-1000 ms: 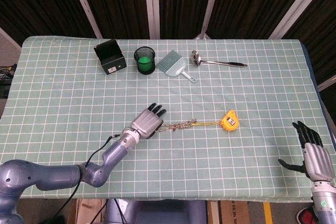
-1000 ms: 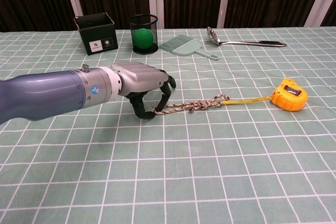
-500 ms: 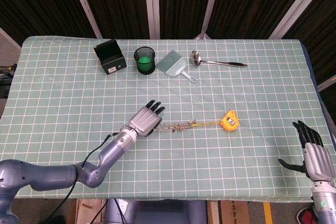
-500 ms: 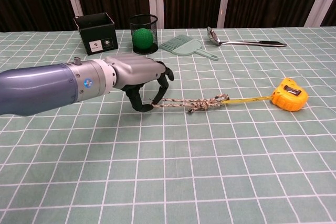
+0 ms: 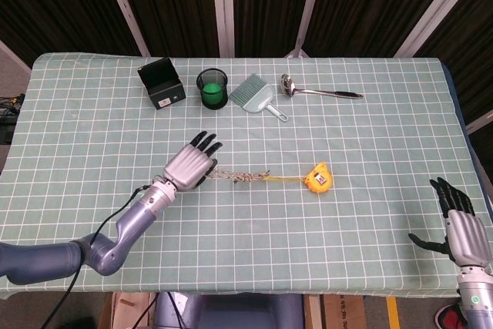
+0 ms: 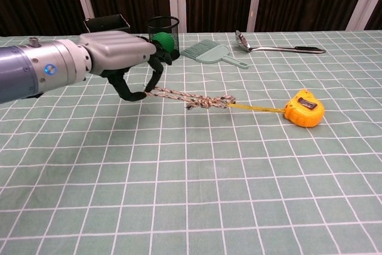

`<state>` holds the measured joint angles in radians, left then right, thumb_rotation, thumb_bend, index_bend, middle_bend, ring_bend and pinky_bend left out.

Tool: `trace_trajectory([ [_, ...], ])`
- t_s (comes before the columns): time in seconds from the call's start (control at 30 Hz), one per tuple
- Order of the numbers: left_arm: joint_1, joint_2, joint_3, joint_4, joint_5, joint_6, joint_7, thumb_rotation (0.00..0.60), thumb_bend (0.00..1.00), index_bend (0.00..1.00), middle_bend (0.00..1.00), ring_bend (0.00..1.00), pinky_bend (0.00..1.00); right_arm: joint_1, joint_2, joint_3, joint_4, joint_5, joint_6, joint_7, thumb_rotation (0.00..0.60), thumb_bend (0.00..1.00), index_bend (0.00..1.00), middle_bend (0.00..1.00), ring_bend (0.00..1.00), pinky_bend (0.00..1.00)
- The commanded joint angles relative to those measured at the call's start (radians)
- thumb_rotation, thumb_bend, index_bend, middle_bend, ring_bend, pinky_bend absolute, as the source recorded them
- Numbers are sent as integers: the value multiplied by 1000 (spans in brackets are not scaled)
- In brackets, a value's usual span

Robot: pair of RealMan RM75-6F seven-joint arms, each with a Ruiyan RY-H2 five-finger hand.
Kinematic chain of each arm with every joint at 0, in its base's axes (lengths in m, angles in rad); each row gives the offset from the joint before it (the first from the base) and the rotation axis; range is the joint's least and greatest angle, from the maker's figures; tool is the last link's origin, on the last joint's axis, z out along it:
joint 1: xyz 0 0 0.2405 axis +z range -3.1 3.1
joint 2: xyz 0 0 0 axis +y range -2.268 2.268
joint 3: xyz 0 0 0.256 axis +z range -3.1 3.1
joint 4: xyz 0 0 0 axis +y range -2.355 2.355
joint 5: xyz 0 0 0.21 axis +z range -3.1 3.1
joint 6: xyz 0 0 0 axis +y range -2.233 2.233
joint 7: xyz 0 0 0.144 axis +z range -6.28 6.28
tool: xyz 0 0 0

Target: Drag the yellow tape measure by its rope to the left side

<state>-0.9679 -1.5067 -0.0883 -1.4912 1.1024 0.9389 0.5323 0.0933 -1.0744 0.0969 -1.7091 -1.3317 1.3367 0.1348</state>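
Note:
The yellow tape measure [image 5: 316, 178] [image 6: 304, 107] lies on the checked cloth right of centre. A braided rope [image 5: 239, 177] [image 6: 191, 98] runs left from it, joined by a short pulled-out yellow blade. My left hand [image 5: 189, 165] [image 6: 122, 64] pinches the rope's left end between thumb and a finger, lifted a little off the cloth, the rope taut. My right hand [image 5: 462, 230] rests open at the table's near right corner, seen only in the head view, far from the tape measure.
Along the back stand a black box [image 5: 161, 83] [image 6: 108, 24], a black mesh cup [image 5: 212, 87] [image 6: 165, 35] with a green ball, a pale green dustpan brush [image 5: 256, 95] [image 6: 213, 52] and a metal ladle [image 5: 316, 91] [image 6: 276, 46].
My left hand has moved left and up, holding the rope end. The rope has gone taut and the tape measure has slid left across about one grid square. The right hand stays still.

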Motion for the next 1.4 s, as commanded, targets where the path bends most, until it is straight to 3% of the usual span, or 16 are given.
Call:
trace_trajectory([
  [0.03,36,55,12,-24,53,36,-43,600,501,598,122,0,0,0,-1,0,0,-1,2,-3,600,122,0,0,0,0],
  [0.33,135,188,49,-73,107,119,-89,600,502,593,131,0,0,-1,-2,-1,-2,-3,5,-12,600,122,0,0,0,0],
  [0.67,266,349,89,-56,110,185,-143,600,504,593,134,0,0,1,-5,-2,-4,-4,3,-19,600,122,0,0,0,0],
  [1.4,485,476,93,147,47,226,-261,600,505,590,145,0,0,9,-13,0,-7,4,-6,-32,600,122,0,0,0,0],
])
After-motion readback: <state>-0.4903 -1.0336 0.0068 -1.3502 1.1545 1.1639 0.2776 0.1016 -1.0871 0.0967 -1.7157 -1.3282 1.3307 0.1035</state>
